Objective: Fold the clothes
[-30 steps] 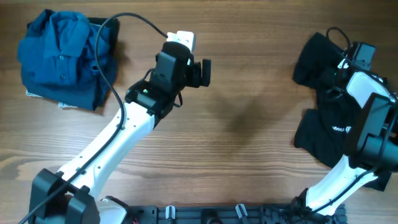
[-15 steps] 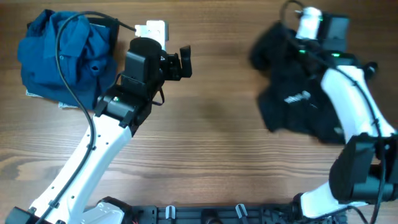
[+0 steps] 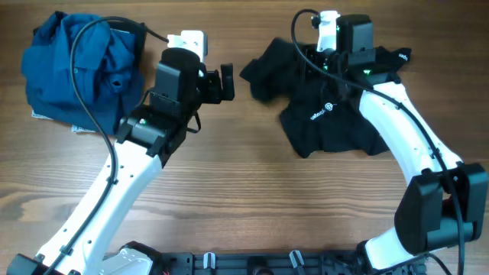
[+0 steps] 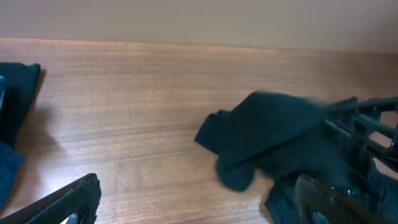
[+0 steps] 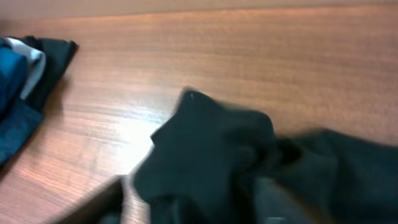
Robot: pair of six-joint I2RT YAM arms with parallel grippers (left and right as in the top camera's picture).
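The clothes, a black shirt (image 3: 328, 114) with a small white logo, lie crumpled at the back of the table, right of centre. One sleeve (image 3: 263, 72) sticks out to the left. My right gripper (image 3: 306, 63) hovers over the shirt's back-left part. In the blurred right wrist view its fingers stand apart, with black fabric (image 5: 211, 155) bunched between and above them. My left gripper (image 3: 227, 82) is open and empty, just left of the sleeve and pointing at it. The left wrist view shows the shirt (image 4: 267, 137) ahead of its wide-spread fingers (image 4: 68, 202).
A blue collared shirt (image 3: 76, 69) lies heaped at the back-left corner, behind my left arm. Its edge shows at the left of the right wrist view (image 5: 12, 93). Bare wooden tabletop (image 3: 260, 198) stretches across the middle and front.
My right arm has swung left, dragging the black shirt from the right edge to the back centre, and its jaws have parted. The left arm shifted left earlier, then held still.
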